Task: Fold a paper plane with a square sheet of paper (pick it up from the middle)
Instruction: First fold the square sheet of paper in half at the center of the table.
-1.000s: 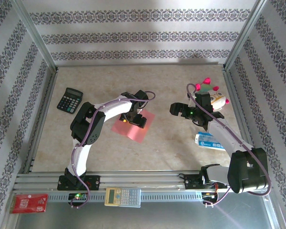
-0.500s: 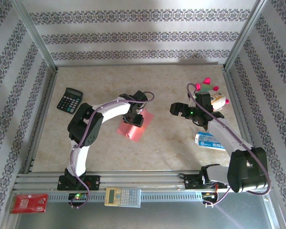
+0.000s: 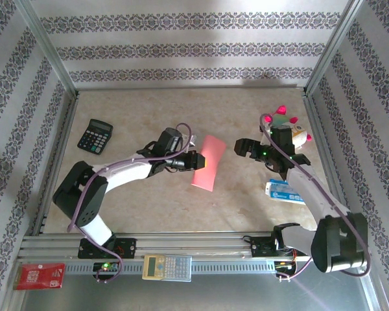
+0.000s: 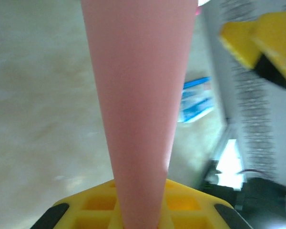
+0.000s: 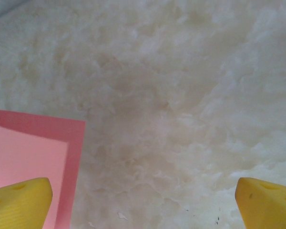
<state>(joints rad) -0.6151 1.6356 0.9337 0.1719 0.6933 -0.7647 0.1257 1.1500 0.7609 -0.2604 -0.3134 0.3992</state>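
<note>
The beige marbled tabletop [image 3: 246, 207] spans the workspace. Near its middle, the thin salmon-pink square sheet of paper [image 3: 206, 170] lies between the 2 grippers and shows as a narrow rectangle from above. The left gripper [image 4: 138, 210] is pinched tight on the sheet's left side. The right gripper [image 5: 143, 193] stands spread wide just beside the sheet, gripping nothing.

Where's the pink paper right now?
Mid-table in the overhead view, the square sheet of paper is pinched in the left fingers, with the open right fingers just to its right.
</note>
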